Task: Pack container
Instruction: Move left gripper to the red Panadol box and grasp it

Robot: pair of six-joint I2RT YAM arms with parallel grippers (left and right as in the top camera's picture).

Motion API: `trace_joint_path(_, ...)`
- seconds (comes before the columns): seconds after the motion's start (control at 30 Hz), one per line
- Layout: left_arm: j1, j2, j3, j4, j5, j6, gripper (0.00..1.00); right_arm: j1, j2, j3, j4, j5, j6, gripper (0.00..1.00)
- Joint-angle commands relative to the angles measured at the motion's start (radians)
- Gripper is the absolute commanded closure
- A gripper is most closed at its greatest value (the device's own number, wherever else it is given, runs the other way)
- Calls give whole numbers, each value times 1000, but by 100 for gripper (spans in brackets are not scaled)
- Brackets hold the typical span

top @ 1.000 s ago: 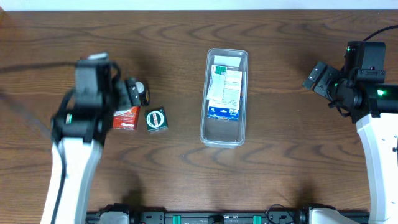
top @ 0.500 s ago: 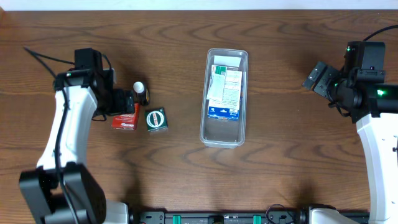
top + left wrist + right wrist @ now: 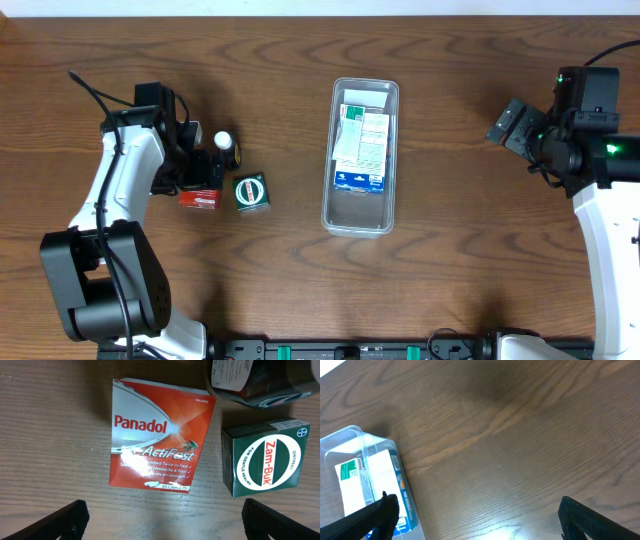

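One Panadol box (image 3: 160, 440) lies under the spread left hand (image 3: 163, 511).

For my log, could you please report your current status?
Left gripper open above Panadol box. Right gripper open, empty. Container holds blue-and-white box. Zam-Buk box close beside the Panadol box, in line with one left finger.

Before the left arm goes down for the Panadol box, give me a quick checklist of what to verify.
1. Left gripper open and empty: ok.
2. Panadol box lying flat, lined up within the finger gap: ok.
3. Finger room beside it: not ok; the Zam-Buk box sits close, and one finger seems to line up with it.
4. Bottle clear of the Panadol box: cannot tell; it is at or almost at one corner.
5. Space in the container: ok; bare floor at one end, past the blue-and-white box.
6. Right gripper open, off to the container's side: ok.
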Motion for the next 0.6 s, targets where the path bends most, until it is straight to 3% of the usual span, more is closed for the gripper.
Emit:
trace_joint_path(0.0,5,-10,-5,0,17,6,1,-3,3,4,-1,3,-15,1)
trace_joint_path(0.33,5,-58,-12,-11,-58,6,2,-3,3,4,-1,3,-15,1)
trace_joint_path(0.57,34,-25,-65,65,-87,6,2,-3,3,4,-1,3,-15,1)
